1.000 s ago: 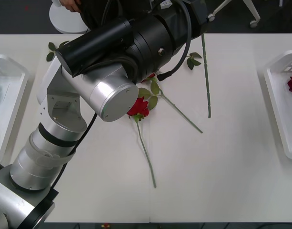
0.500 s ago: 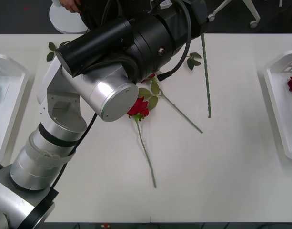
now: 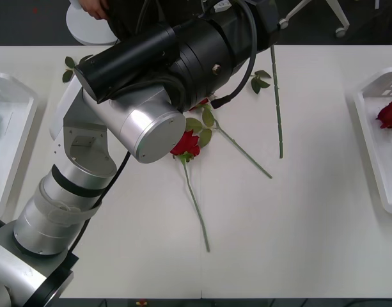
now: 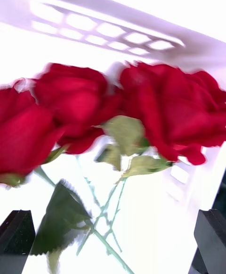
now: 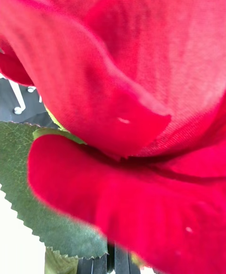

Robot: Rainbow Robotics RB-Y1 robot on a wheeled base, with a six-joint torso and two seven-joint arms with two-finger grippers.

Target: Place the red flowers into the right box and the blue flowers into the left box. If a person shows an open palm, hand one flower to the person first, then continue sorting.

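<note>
Closely before left pincer (image 5: 113,262): red flower (image 5: 141,90).

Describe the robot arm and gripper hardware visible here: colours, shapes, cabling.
The left arm is built of brushed-silver cylindrical joints with black bands, then glossy black cylinder segments, with a black cable looping alongside. The right gripper has black, blocky fingers.
</note>
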